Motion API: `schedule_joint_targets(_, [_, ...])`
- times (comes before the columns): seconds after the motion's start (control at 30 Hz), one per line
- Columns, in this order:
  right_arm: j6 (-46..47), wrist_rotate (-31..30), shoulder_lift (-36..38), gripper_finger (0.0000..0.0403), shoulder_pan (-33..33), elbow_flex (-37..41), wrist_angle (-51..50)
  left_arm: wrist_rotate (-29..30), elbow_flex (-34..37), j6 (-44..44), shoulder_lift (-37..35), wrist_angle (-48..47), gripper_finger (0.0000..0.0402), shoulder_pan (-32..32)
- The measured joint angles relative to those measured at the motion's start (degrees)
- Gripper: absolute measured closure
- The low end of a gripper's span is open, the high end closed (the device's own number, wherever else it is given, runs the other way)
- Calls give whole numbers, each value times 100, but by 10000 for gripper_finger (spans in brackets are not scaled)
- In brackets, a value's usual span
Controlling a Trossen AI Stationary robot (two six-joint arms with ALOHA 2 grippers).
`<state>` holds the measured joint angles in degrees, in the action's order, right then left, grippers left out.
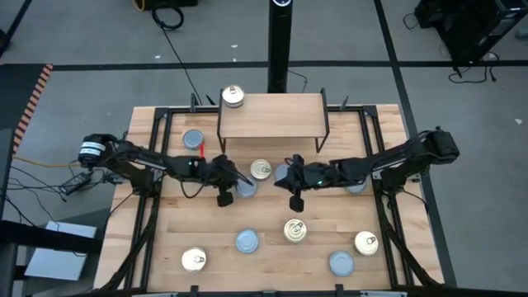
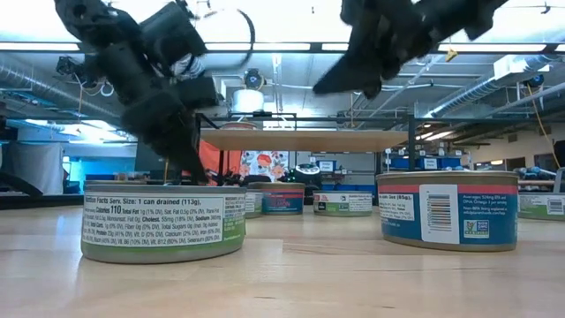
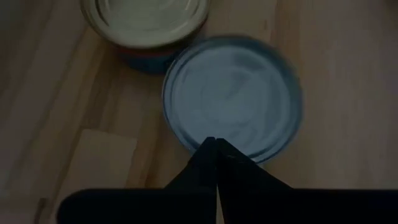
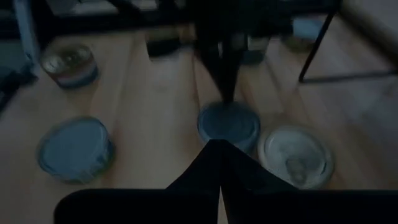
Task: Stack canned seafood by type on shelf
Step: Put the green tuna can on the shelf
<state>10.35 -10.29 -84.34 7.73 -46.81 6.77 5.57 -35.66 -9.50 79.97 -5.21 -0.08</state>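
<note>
Both arms are reaching in over the slatted counter (image 1: 165, 247) in front of the shelf (image 1: 271, 115), with only one tin (image 1: 233, 96) sitting on the plank so far, at its far left corner. The left tool (image 1: 235, 183) is hanging just above a blue-grey tin (image 3: 233, 96), its fingers pressed together and holding nothing; a gold-topped tin (image 3: 146, 22) is sitting right against that one. The right tool (image 1: 287, 176) is hovering a short way off, fingers likewise closed and empty.

The risk here is a clumsy descent: with the fingers closed, the left tool would be striking the lid rather than straddling it, and opening late could be nudging the touching gold tin out of place. The two tools are also working near each other, so a sideways move by either could be bringing the arms together.

Roughly nine more tins are lying loose on the counter, gold and blue-grey mixed, several well apart toward the near edge. The shelf's thin black legs (image 1: 327, 132) are standing between the tools and the plank, narrowing any low approach.
</note>
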Motion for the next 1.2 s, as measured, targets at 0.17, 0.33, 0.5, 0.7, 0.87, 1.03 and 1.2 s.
schedule_joint_targets(0.17, [47,365,-798,388,-78,0,789,283,-41,-231,-414,-426,401,13])
schedule_joint_targets(0.33, [68,638,-1476,389,-281,-326,993,637,-36,-319,-369,-688,401,31])
schedule_joint_targets(0.5, [60,1033,-2087,389,-440,-724,873,622,319,-334,-246,14,401,254])
schedule_joint_targets(0.7, [51,1651,-2551,389,-565,-1034,872,289,413,-16,-63,657,401,572])
schedule_joint_targets(0.87, [24,2081,-2984,389,-714,-1310,887,-269,394,207,232,1208,401,752])
schedule_joint_targets(1.03, [46,2235,-3293,389,-789,-1475,890,-316,413,319,485,1232,401,802])
schedule_joint_targets(1.2, [46,2105,-3247,389,-811,-1485,869,-543,418,302,747,1369,401,768])
